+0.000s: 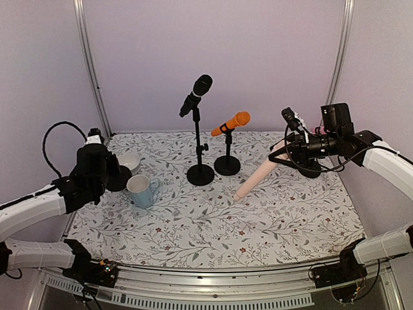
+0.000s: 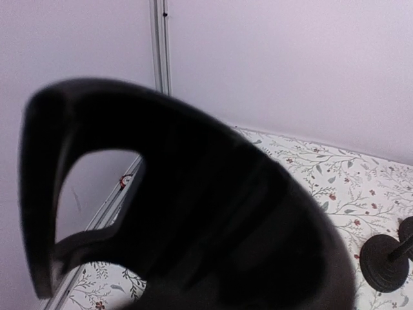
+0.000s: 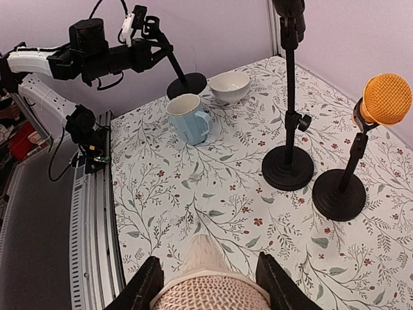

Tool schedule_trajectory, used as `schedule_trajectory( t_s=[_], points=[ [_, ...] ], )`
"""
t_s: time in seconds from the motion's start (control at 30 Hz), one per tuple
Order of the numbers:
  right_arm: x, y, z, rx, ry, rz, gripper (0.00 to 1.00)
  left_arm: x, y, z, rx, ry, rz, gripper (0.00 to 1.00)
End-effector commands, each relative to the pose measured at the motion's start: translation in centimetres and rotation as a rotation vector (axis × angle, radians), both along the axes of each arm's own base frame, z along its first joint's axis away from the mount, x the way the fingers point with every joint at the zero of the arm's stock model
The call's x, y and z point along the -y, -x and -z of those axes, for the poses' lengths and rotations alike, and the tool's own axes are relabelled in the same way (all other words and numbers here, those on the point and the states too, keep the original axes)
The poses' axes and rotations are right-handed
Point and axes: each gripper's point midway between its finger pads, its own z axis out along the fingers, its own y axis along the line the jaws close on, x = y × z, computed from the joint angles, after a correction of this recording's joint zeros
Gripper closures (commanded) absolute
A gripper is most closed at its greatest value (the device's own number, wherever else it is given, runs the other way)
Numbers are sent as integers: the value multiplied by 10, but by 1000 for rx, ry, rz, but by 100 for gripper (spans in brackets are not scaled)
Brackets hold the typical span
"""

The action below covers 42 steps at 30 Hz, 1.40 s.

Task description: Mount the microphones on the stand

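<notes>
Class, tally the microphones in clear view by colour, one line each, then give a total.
Black microphone: 1
Orange microphone: 1
Beige-pink microphone: 1
Total: 3
A pinkish bit behind the right arm is too hidden to count.

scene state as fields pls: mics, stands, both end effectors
black mic: clipped in tall stand
orange mic: clipped in short stand
beige mic: tilted, tail end down, clear of table
right end effector: shut on beige mic's head
left end effector: at clip of empty stand; grip unclear
bowl: next to empty stand's base
mug: upright, beside bowl
</notes>
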Motion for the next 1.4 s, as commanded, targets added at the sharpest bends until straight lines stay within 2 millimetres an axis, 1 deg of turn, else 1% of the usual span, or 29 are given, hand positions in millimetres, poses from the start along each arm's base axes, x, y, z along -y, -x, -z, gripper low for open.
schedule_trajectory(
  t_s=[0.0, 0.1, 0.23, 0.3, 0.37, 0.47, 0.57, 0.67, 0.77, 0.9, 1.0, 1.07, 1.17, 1.27, 1.37],
  points=[
    [0, -2, -9, 27, -21, 4, 90, 27, 1, -77, 158, 39, 114, 100],
    [2, -4, -15, 45, -16, 18, 92, 58, 8, -103, 181, 8, 193, 100],
    [3, -6, -21, 64, -12, 29, 94, 94, 14, -123, 180, -20, 266, 100],
    [3, -7, -24, 68, -10, 34, 94, 114, 18, -126, 183, -7, 330, 100],
    [3, -8, -28, 75, -8, 39, 95, 140, 23, -127, 187, 24, 427, 100],
    [5, -10, -33, 91, 0, 50, 99, 183, 33, -119, 171, 56, 558, 100],
    [7, -12, -40, 104, 7, 65, 100, 234, 46, -105, 137, 47, 709, 100],
    [8, -11, -64, 147, -9, 73, 100, 280, 61, -85, 103, 22, 844, 100],
    [9, -7, -86, 182, -33, 72, 100, 311, 67, -62, 60, 28, 916, 100],
    [11, 3, -104, 205, -59, 61, 100, 340, 76, -46, 57, 80, 1026, 100],
    [11, 10, -107, 204, -69, 44, 100, 360, 85, -44, 102, 121, 1129, 100],
    [12, 13, -108, 207, -70, 39, 100, 372, 87, -38, 114, 120, 1169, 100],
    [12, 16, -110, 214, -75, 30, 100, 388, 84, -24, 101, 95, 1190, 100],
    [13, 18, -112, 224, -76, 31, 100, 396, 76, -11, 104, 83, 1176, 100],
    [16, 13, -110, 240, -54, 62, 100, 406, 68, 0, 105, 43, 1167, 100]
  ],
)
